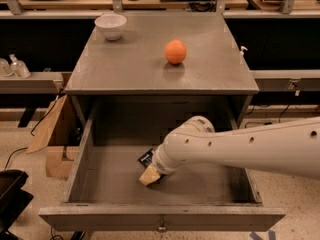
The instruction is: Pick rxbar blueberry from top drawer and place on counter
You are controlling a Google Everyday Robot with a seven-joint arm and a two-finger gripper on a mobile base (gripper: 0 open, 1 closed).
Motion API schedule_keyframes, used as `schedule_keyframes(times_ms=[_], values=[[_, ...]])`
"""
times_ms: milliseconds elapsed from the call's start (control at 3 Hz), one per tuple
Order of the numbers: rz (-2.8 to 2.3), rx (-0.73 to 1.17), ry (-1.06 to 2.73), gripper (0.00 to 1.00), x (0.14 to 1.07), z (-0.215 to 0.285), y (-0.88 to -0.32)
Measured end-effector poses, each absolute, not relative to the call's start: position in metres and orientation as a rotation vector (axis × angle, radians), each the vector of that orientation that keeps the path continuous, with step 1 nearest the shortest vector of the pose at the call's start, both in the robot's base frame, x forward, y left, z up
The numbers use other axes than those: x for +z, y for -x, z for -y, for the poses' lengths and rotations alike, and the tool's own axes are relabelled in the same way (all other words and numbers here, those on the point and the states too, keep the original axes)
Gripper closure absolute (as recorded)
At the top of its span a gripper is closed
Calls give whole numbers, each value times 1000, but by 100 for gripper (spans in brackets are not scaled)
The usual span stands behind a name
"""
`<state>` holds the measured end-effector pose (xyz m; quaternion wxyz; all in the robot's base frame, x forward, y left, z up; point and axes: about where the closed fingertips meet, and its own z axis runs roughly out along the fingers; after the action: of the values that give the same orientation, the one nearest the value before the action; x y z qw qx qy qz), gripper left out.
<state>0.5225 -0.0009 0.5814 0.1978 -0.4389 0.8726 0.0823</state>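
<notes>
Rxbar blueberry [146,157] lies in top drawer [82,159] just behind gripper [150,175], grasp state impossible to tell; lift and placing on counter [130,59], up beyond gripper, not yet done.

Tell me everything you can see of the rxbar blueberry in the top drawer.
Only one corner of the rxbar blueberry shows: a dark, nearly black wrapper with a hint of white print, flat and thin. It lies on the floor of the open top drawer, about mid-width. The rest is hidden under the white arm. The gripper is down in the drawer right beside it, on the side nearer the drawer front. Whether it touches or holds the bar cannot be told.
</notes>
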Motion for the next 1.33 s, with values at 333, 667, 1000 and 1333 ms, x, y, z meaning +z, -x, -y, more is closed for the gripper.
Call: schedule_keyframes(times_ms=[333,667,1000,1333], values=[[-2442,230,1228,100,590,1,-522],[-2440,235,1235,100,595,0,-522],[-2422,267,1280,100,599,-6,-517],[-2346,282,1296,100,671,-6,-520]])
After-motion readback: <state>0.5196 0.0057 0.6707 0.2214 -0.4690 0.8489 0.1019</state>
